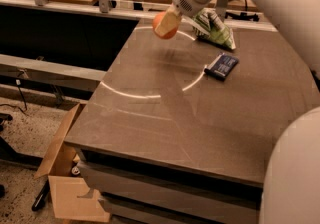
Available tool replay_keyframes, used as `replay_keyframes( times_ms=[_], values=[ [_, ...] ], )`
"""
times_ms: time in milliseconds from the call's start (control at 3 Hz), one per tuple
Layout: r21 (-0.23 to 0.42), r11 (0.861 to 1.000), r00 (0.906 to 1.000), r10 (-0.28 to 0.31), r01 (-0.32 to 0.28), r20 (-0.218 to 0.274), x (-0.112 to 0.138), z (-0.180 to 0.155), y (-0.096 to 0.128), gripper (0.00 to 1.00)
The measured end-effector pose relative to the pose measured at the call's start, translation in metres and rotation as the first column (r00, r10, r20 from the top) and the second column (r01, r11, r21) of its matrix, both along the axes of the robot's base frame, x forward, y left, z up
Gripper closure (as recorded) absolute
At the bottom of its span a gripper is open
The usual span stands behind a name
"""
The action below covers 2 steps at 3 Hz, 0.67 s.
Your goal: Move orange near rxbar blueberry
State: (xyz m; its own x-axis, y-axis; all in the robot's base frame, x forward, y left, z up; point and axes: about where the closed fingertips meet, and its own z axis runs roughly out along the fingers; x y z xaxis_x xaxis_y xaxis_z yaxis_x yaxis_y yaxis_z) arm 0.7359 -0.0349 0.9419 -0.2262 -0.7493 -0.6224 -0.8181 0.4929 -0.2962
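The orange is round and bright, held in my gripper above the far left part of the brown table. A pale finger covers its front, and the gripper is shut on it. The rxbar blueberry, a flat navy bar with pale lettering, lies on the table to the right of the orange and nearer the camera, about a hand's width away. My white arm reaches in from the upper right.
A green and white snack bag lies at the back of the table behind the bar. An open cardboard box stands on the floor at the table's left front. A dark gap and rails run along the left.
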Motion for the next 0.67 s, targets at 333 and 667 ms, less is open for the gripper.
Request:
replay_keyframes(
  times_ms=[333,667],
  values=[
    [-0.069,0.993,0.9947,-0.088,0.091,0.053,0.008,0.028,-0.052,1.0],
    [-0.141,0.979,0.9889,-0.149,0.148,0.003,0.003,0.021,-0.097,1.0]
  ],
)
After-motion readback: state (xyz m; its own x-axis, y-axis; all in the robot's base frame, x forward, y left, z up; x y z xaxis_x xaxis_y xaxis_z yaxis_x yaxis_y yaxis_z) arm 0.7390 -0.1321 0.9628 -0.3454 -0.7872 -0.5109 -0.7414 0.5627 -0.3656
